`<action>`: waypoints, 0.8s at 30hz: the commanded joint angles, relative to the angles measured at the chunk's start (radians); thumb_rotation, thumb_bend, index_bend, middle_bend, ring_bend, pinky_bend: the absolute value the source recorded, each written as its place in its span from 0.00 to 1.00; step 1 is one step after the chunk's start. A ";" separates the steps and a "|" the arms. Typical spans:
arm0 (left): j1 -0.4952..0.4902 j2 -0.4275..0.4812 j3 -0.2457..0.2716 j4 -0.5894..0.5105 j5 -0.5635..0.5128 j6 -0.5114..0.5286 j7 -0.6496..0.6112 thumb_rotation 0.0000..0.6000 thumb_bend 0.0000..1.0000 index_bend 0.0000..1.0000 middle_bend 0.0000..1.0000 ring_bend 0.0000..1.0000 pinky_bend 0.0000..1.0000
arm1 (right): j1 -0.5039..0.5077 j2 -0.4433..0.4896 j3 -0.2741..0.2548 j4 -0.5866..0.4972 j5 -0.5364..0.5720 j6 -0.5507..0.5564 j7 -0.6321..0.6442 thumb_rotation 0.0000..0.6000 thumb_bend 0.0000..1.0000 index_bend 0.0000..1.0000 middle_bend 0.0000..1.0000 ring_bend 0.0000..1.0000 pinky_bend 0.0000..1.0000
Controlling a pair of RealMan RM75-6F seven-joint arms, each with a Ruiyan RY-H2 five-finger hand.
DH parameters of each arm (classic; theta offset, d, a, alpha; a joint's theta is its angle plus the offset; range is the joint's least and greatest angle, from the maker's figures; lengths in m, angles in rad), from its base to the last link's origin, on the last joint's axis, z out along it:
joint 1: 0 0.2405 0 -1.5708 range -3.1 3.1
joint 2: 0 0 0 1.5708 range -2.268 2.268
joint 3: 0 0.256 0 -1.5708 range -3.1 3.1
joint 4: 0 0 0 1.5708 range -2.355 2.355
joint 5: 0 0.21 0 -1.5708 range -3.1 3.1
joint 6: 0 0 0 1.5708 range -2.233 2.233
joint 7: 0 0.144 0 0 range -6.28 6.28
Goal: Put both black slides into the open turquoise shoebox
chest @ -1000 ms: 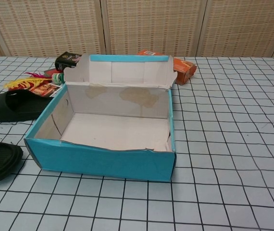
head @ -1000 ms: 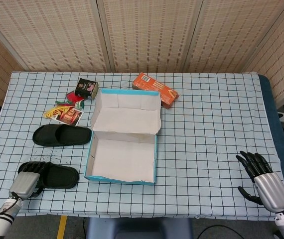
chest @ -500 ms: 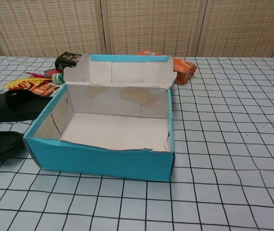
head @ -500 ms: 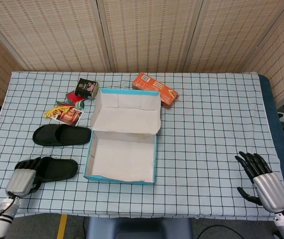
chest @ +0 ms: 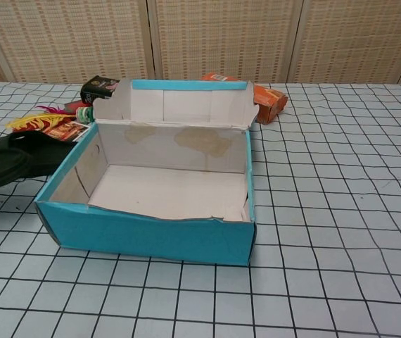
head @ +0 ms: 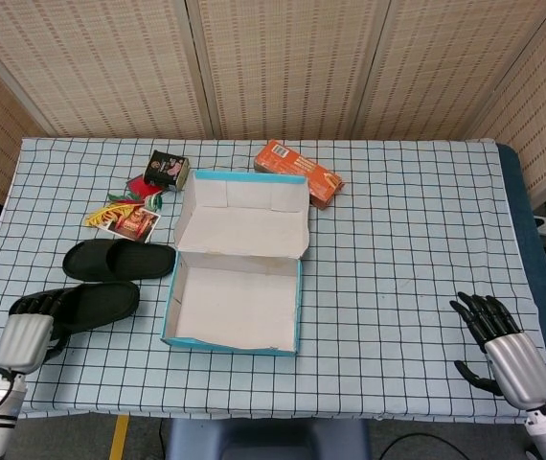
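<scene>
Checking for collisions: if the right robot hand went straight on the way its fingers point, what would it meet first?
Nothing nearby. The right robot hand points up-left over bare table; the orange box lies far along that line, but depth and exact heading are unclear.

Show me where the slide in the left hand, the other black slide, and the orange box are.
held slide (head: 91, 302), head view, its strap
other slide (head: 120, 260), head view, its strap
orange box (head: 299, 171), head view, its top face
</scene>
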 commanded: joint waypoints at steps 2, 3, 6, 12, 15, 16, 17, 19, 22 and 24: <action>-0.005 0.043 -0.055 -0.077 0.051 0.098 -0.004 1.00 0.67 0.81 0.91 0.87 0.75 | 0.001 -0.001 -0.001 -0.001 -0.001 -0.002 -0.002 1.00 0.17 0.00 0.00 0.00 0.00; -0.008 0.051 -0.064 -0.098 0.056 0.109 -0.001 1.00 0.67 0.81 0.91 0.87 0.75 | 0.002 -0.001 -0.001 -0.001 -0.001 -0.003 -0.003 1.00 0.17 0.00 0.00 0.00 0.00; -0.025 0.074 -0.084 -0.183 0.083 0.127 0.001 1.00 0.67 0.81 0.91 0.87 0.75 | 0.002 -0.003 0.000 -0.002 0.000 -0.004 -0.007 1.00 0.17 0.00 0.00 0.00 0.00; -0.099 0.113 -0.082 -0.401 0.176 0.062 0.051 1.00 0.67 0.81 0.91 0.87 0.75 | 0.006 -0.004 -0.002 -0.005 -0.001 -0.012 -0.010 1.00 0.17 0.00 0.00 0.00 0.00; -0.156 0.103 -0.093 -0.483 0.179 -0.021 0.109 1.00 0.67 0.81 0.91 0.87 0.75 | 0.007 -0.003 -0.003 -0.004 -0.001 -0.014 -0.006 1.00 0.17 0.00 0.00 0.00 0.00; -0.173 0.093 -0.101 -0.499 0.173 -0.043 0.139 1.00 0.67 0.81 0.91 0.87 0.75 | 0.008 -0.002 -0.003 -0.004 -0.001 -0.014 -0.004 1.00 0.17 0.00 0.00 0.00 0.00; -0.189 0.081 -0.109 -0.517 0.166 -0.061 0.169 1.00 0.67 0.81 0.91 0.87 0.75 | 0.008 -0.001 -0.003 -0.004 -0.001 -0.014 -0.002 1.00 0.17 0.00 0.00 0.00 0.00; -0.222 0.050 -0.126 -0.561 0.145 -0.103 0.226 1.00 0.67 0.81 0.91 0.87 0.75 | 0.009 0.000 -0.003 -0.003 0.000 -0.014 0.004 1.00 0.17 0.00 0.00 0.00 0.00; -0.269 0.007 -0.141 -0.610 0.117 -0.160 0.298 1.00 0.67 0.81 0.91 0.87 0.75 | 0.012 0.002 -0.003 -0.002 0.003 -0.022 0.011 1.00 0.17 0.00 0.00 0.00 0.00; -0.300 -0.027 -0.152 -0.625 0.088 -0.197 0.343 1.00 0.67 0.81 0.91 0.87 0.75 | 0.016 0.003 -0.005 0.000 0.004 -0.029 0.016 1.00 0.17 0.00 0.00 0.00 0.00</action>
